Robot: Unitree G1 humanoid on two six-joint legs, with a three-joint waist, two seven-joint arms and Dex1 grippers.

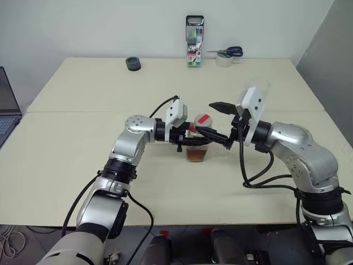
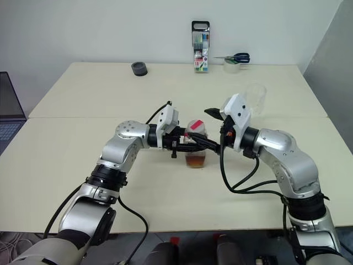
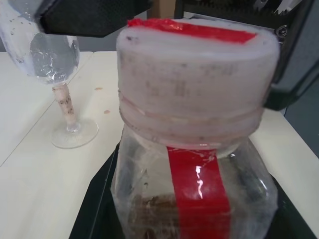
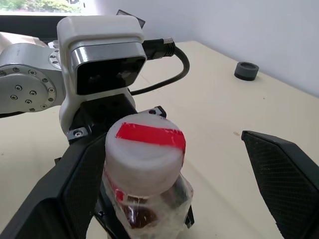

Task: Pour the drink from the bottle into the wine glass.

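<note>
We see the small clear plastic bottle (image 4: 144, 184), white cap (image 4: 144, 152) striped with red tape, upright with amber drink (image 1: 197, 155) low inside, clamped at its body by the left gripper (image 2: 190, 144); our right gripper (image 4: 164, 164), jaws spread wide, straddles the cap from the opposite side, while the clear stemmed wine glass (image 3: 60, 79) stands just beyond

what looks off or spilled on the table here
Nothing is spilled in bulk. A few small brownish spots mark the table near the wine glass. The bottle stands upright, cap on, in the left gripper. The cap looks whitish with a red tape strip.
</note>
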